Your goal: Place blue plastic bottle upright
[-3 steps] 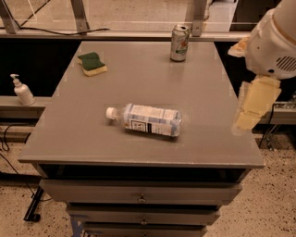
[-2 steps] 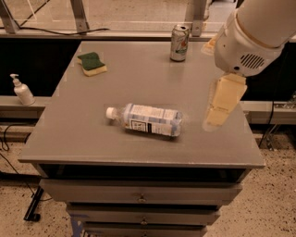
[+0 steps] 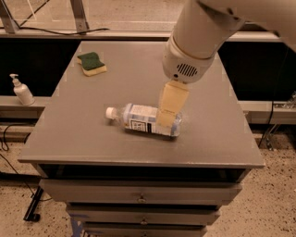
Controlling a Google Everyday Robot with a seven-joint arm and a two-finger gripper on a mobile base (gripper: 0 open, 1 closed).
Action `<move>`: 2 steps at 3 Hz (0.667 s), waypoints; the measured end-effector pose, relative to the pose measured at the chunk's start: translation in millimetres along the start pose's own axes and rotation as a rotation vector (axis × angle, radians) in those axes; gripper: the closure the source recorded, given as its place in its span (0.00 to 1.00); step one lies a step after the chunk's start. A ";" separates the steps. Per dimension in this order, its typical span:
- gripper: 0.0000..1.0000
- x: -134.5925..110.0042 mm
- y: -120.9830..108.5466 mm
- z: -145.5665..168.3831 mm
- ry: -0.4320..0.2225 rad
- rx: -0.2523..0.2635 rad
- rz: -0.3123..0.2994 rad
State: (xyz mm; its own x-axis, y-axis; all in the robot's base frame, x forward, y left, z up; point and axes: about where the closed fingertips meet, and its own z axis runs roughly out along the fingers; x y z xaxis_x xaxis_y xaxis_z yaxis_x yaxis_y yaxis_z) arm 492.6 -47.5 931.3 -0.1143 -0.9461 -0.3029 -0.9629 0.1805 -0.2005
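Blue bottle [image 3: 138, 118] flat, cap [image 3: 110, 112] left, tool [image 3: 166, 120] above

A grey surface [image 3: 88, 139] is topping a drawer cabinet [image 3: 138, 198] on speckled floor [image 3: 277, 208]; pale ledges [image 3: 39, 102] are running beside it, metal legs [image 3: 78, 14] are standing behind, and the pincer [image 3: 167, 118] is hovering over its middle

Cream end effector [image 3: 167, 118] over the bluish, white-capped bottle [image 3: 138, 118]; green-and-yellow sponge [image 3: 91, 63]; grey table [image 3: 217, 125]

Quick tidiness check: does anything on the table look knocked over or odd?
The clear bluish plastic bottle lies on its side on the grey table, white cap pointing left. The robot's hand is over its base.
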 end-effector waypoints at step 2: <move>0.00 -18.5 1.3 69.0 0.042 -0.088 0.145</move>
State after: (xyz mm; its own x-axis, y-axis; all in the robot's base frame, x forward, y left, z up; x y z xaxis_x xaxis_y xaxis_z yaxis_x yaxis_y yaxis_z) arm 510.3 -11.2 872.4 -0.2618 -0.9225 -0.2836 -0.9531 0.2933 -0.0744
